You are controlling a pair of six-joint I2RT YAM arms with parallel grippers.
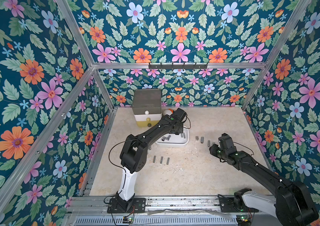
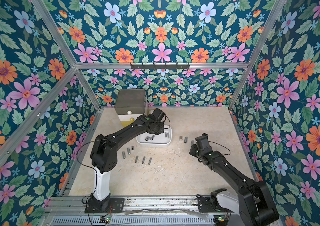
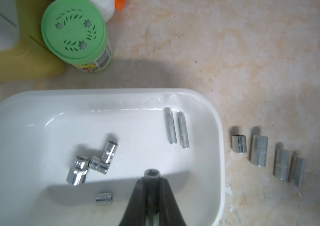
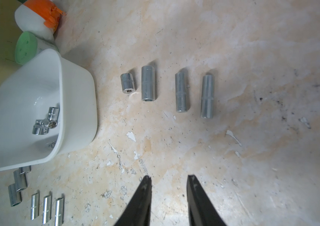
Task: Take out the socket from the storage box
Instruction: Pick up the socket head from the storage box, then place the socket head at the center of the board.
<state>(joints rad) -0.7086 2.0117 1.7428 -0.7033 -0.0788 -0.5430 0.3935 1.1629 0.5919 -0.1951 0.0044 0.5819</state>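
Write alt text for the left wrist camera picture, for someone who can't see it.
The left gripper is shut on a socket over the storage box, which holds six more: three clustered, one alone, two slim ones side by side. Four others lie in a row on the table.

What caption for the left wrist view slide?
Left hand shut on a socket in the white storage box; six loose sockets inside, four sockets beside it.

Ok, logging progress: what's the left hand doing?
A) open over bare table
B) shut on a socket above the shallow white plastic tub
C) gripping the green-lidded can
B: the left hand is shut on a small metal socket, over the shallow white plastic storage box.
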